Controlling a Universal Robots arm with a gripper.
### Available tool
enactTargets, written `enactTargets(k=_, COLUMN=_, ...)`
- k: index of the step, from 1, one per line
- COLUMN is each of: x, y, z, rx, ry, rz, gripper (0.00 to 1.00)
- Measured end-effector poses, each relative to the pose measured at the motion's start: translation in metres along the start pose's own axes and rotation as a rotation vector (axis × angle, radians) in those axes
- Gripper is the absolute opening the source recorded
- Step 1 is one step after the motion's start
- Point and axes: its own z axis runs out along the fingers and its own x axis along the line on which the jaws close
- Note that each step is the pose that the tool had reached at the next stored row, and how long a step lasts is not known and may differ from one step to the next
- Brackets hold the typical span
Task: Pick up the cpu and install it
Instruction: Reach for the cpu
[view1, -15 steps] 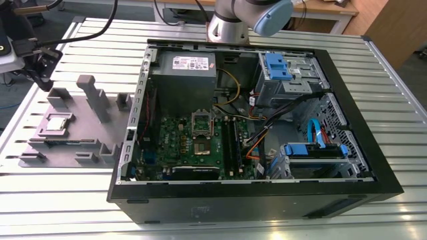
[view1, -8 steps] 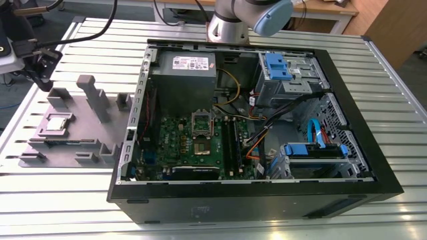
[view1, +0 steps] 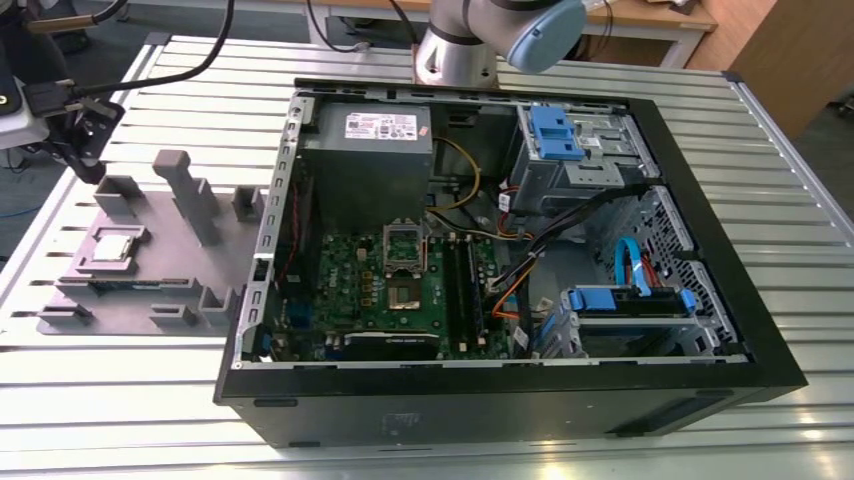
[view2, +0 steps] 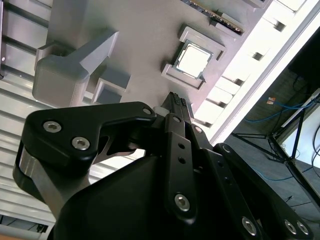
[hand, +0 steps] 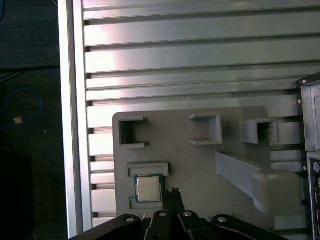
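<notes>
— While the gripper (view2: 176, 100) hangs over the bench, what does it have hold of?

— Nothing. In both wrist views its two black fingers are pressed together at the tips, with nothing between them.

— And the cpu (hand: 148, 188)?

— Below the tips and apart from them. In the first wrist view it lies just beside the fingertips rather than straight under them, so there is no contact. There is one arm here, so no question of which is nearer.

— How does it sit?

— Flat, lid up, seated in a square walled nest (hand: 147, 169) on the grey fixture plate (hand: 190, 165). The chip is square, so it has no long axis to line up with. Its sides run parallel to the nest walls.

— Its look?

— It has a pale silvery metal top that catches the light, edged by a thin green rim.

— Farther off?

— The plate rests on the slotted aluminium table (view1: 134, 420). The opened computer case (view1: 507, 400) stands to the exterior view's right of the plate. On the motherboard (view1: 354, 300) inside, the processor socket (view1: 400, 292) appears bare, with its hinged frame (view1: 404, 243) raised. The chip is well apart from that socket.
</notes>
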Motion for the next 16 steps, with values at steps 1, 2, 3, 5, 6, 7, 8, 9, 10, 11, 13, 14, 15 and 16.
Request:
enactTargets(k=1, x=0.0000, y=0.0000, z=0.0001, rx=-0.0001, ry=-0.0001, rz=0.000, gripper=0.11)
enactTargets(k=2, x=0.0001, y=-0.0001, z=0.0003, rx=-0.0001, ry=-0.0001, rz=0.000, gripper=0.11)
enactTargets(k=3, x=0.0003, y=-0.0001, z=0.0005, rx=-0.0001, ry=-0.0001, rz=0.000, gripper=0.11)
enactTargets(k=5, x=0.0006, y=-0.0001, z=0.0010, rx=-0.0001, ry=-0.0002, rz=0.000, gripper=0.11)
enactTargets(k=6, x=0.0009, y=-0.0002, z=0.0014, rx=-0.0001, ry=-0.0002, rz=0.000, gripper=0.11)
enactTargets(k=7, x=0.0012, y=-0.0002, z=0.0018, rx=-0.0001, ry=-0.0002, rz=0.000, gripper=0.11)
enactTargets(k=8, x=0.0015, y=-0.0003, z=0.0023, rx=-0.0001, ry=-0.0001, rz=0.000, gripper=0.11)
enactTargets(k=9, x=0.0019, y=-0.0003, z=0.0027, rx=0.0000, ry=0.0000, rz=0.000, gripper=0.11)
enactTargets(k=10, x=0.0022, y=-0.0004, z=0.0032, rx=-0.0001, ry=-0.0001, rz=0.000, gripper=0.11)
enactTargets(k=11, x=0.0026, y=-0.0004, z=0.0036, rx=0.0000, ry=0.0000, rz=0.000, gripper=0.11)
enactTargets(k=13, x=0.0034, y=-0.0006, z=0.0045, rx=0.0000, ry=-0.0001, rz=0.000, gripper=0.11)
enactTargets(k=14, x=0.0037, y=-0.0006, z=0.0051, rx=-0.0002, ry=-0.0002, rz=0.000, gripper=0.11)
enactTargets(k=15, x=0.0040, y=-0.0007, z=0.0055, rx=-0.0001, ry=-0.0001, rz=0.000, gripper=0.11)
enactTargets(k=16, x=0.0044, y=-0.0007, z=0.0059, rx=0.0000, ry=0.0000, rz=0.000, gripper=0.11)
